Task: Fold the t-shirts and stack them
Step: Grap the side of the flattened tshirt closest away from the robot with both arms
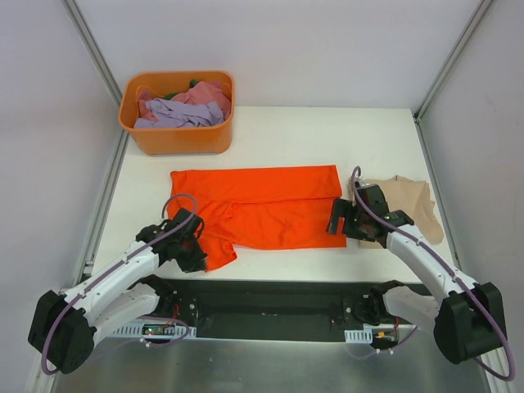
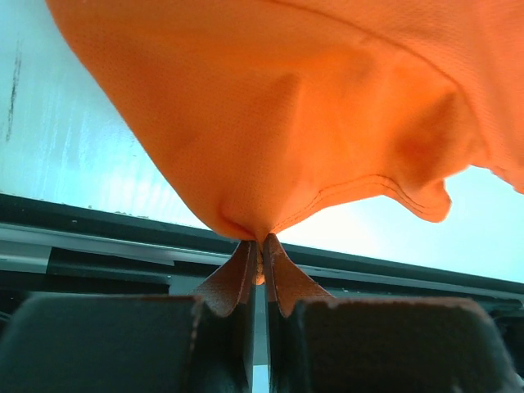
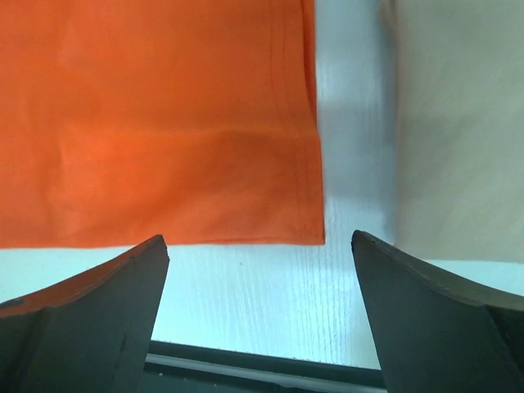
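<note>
A bright orange t-shirt (image 1: 258, 205) lies spread flat across the middle of the white table. My left gripper (image 1: 196, 254) sits at the shirt's near left corner, shut on a pinch of the orange cloth (image 2: 262, 164). Over the shirt's near right corner (image 3: 303, 221) my right gripper (image 1: 337, 219) stands wide open with bare table between its fingers. A tan t-shirt (image 1: 409, 205) lies folded at the right, partly under the right arm; its edge (image 3: 458, 131) shows in the right wrist view. Lilac and pink t-shirts (image 1: 182, 109) are heaped in the tub.
An orange plastic tub (image 1: 176, 139) stands at the table's back left. The table's black front rail (image 1: 270, 295) runs just below the shirt. Grey walls enclose the sides and back.
</note>
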Robot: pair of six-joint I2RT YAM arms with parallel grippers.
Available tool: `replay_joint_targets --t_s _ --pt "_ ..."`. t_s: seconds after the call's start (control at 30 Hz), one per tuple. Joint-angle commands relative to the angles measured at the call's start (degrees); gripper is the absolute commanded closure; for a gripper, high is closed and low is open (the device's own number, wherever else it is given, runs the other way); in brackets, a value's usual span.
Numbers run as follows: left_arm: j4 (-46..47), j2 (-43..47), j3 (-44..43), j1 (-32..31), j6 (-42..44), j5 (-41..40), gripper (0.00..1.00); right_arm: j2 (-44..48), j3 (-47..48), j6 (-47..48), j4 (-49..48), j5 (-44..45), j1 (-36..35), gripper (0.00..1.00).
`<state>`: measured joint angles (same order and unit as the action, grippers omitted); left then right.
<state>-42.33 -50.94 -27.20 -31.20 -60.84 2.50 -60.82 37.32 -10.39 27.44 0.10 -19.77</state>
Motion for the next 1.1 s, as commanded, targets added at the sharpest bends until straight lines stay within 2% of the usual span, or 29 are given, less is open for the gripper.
replay_joint_targets --t_s 0.0,0.17,0.33,0.63,0.8,1.07 --pt "-0.30 2.42 -3.29 -0.53 1.86 -1.09 1.00 1.05 -2.95 -1.03 -0.28 -2.56 -2.55 0.07" --pt "-0.30 3.91 -4.88 -0.53 1.95 -1.71 1.00 -0.88 -2.87 -3.49 1.38 5.16 -5.10 0.19" --pt "-0.30 6.46 -5.41 -0.44 1.69 -2.15 1.00 -2.73 -3.48 -6.13 1.65 7.46 -5.37 0.40" --pt "-0.39 5.24 -6.28 -0.35 0.72 -4.17 1.00 -5.97 -4.01 -7.89 0.42 9.57 -5.54 0.44" --pt "-0.39 5.76 -6.99 -0.26 0.28 -5.31 1.00 -8.61 -4.01 -8.68 -1.07 8.69 -5.54 0.56" --pt "-0.39 5.41 -7.78 0.09 0.72 -6.02 1.00 -11.25 -3.75 -8.94 -1.78 8.87 -5.54 0.58"
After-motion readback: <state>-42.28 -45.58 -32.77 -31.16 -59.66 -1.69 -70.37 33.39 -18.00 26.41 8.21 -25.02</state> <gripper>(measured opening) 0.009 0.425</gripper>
